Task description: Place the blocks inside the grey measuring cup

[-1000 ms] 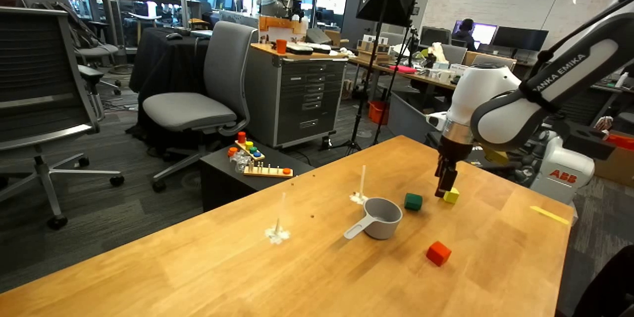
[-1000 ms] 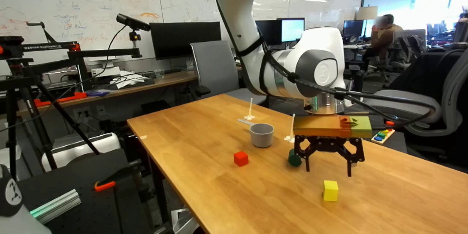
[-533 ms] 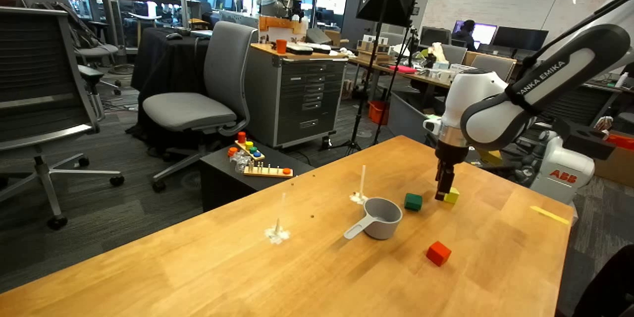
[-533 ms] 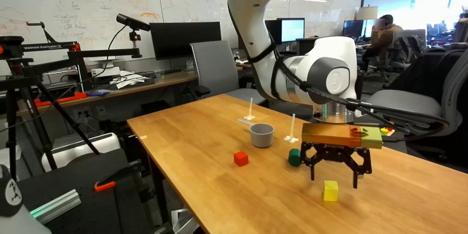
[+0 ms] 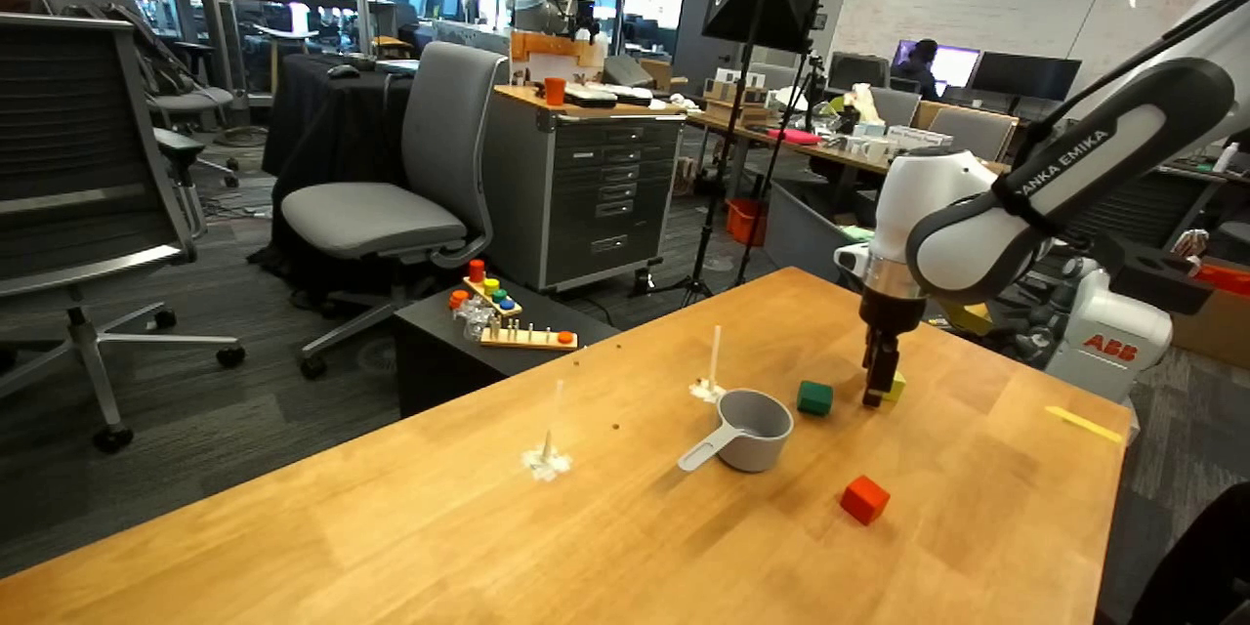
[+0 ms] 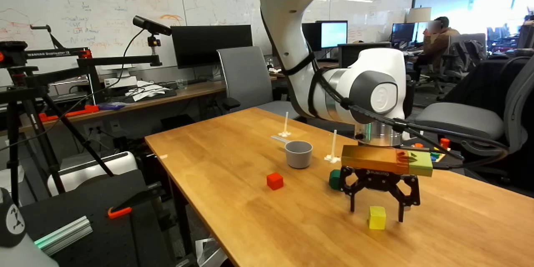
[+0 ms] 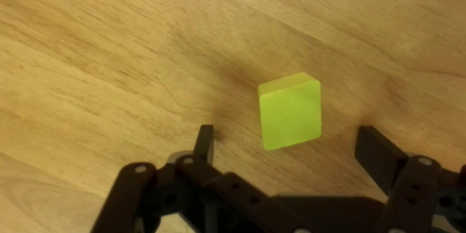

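The yellow block (image 7: 291,114) rests on the table, centred sideways in the gap between my open gripper (image 7: 287,129)'s fingers in the wrist view and untouched by them. In an exterior view the low gripper (image 6: 376,215) has one fingertip on each side of this yellow block (image 6: 377,219). The gripper partly covers the yellow block (image 5: 895,388) in an exterior view. A dark green block (image 5: 814,398) lies between it and the grey measuring cup (image 5: 760,444), which stands upright with its handle sticking out. Apart from these sits the red block (image 5: 865,500). No block shows inside the cup.
Two thin upright sticks rise from white blobs: one stick (image 5: 715,356) close behind the cup, another stick (image 6: 285,123) near its handle. A yellow tape strip (image 5: 1082,424) lies near a table edge. Coloured toys (image 5: 493,298) stand on a black cabinet beside the table.
My gripper has come down lower and shifted to bring its fingers around the yellow block's line, staying open. Blocks and cup have not moved.
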### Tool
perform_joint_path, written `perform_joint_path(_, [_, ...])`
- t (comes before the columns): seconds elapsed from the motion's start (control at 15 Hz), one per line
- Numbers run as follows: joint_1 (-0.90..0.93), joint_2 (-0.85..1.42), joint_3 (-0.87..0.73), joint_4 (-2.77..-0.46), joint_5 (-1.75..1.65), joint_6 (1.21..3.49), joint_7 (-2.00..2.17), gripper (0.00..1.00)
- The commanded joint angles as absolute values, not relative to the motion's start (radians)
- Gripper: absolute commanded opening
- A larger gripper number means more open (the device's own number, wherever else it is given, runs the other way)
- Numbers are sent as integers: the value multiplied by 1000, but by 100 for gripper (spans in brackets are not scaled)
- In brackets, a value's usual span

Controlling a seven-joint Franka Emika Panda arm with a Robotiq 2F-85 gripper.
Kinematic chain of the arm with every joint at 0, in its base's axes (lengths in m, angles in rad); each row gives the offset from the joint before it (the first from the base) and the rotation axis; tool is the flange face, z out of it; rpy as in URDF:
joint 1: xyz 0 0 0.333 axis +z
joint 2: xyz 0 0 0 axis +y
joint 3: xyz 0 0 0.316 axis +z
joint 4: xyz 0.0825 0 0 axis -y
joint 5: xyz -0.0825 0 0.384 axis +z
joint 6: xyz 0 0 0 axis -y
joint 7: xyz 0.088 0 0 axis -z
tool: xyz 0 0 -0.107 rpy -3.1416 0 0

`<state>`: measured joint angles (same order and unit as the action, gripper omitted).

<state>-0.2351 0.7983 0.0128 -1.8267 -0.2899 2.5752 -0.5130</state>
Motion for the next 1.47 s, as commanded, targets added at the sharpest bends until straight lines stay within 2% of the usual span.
perform_joint_path(0.0, [-223,785,2,-1832,-280,2551,-511,100])
perform_joint_path(0.07, [-224,784,1,-1834,-280,2552,-509,100])
perform_joint_path(0.13, [-224,784,-1,-1836,-280,2555,-508,94])
perform_joint_path(0.2, [-226,782,-1,-1840,-281,2560,-510,73])
perform_joint_path(0.33, [-226,780,-3,-1842,-280,2558,-508,70])
perform_joint_path(0.8, [-217,764,-21,-1854,-285,2553,-487,14])
perform_joint_path(1.0, [-206,759,-37,-1855,-289,2545,-459,8])
perform_joint_path(1.4, [-181,751,-52,-1856,-289,2530,-401,8])
